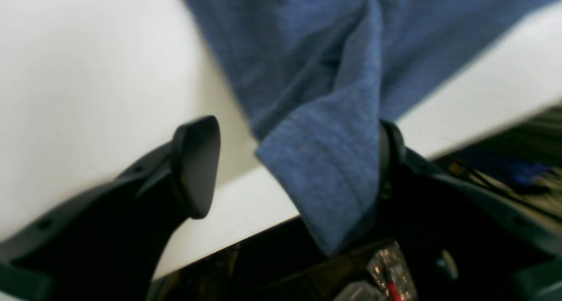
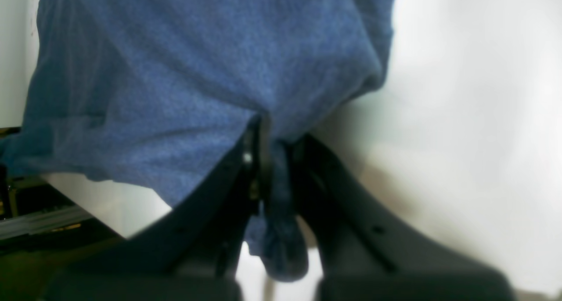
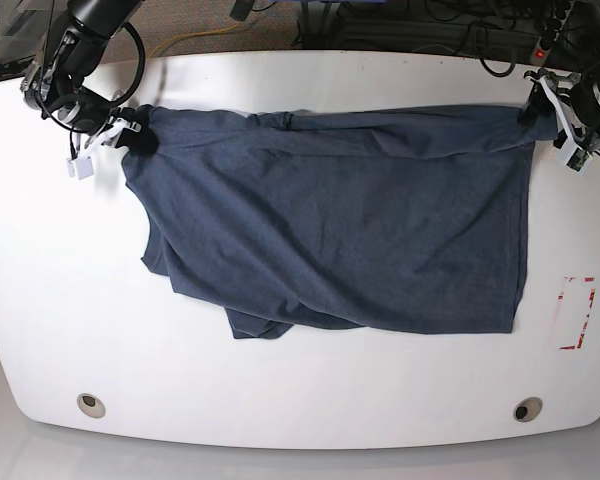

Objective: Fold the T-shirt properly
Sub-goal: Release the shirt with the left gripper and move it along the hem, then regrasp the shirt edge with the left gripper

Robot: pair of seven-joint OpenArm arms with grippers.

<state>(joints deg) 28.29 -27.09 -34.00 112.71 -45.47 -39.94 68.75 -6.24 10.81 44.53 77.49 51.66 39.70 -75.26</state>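
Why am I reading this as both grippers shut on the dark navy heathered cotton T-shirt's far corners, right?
Only half right. The right gripper is shut on the dark navy heathered cotton T-shirt, but the left wrist view shows the left gripper open, cloth lying against one finger only.

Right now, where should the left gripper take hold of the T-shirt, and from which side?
Grip the far corner flap of the T-shirt, coming from the table end beside it. The left gripper stands open around it, the cloth lying on one finger. The right gripper pinches the opposite far corner, so the edge would probably lift evenly.
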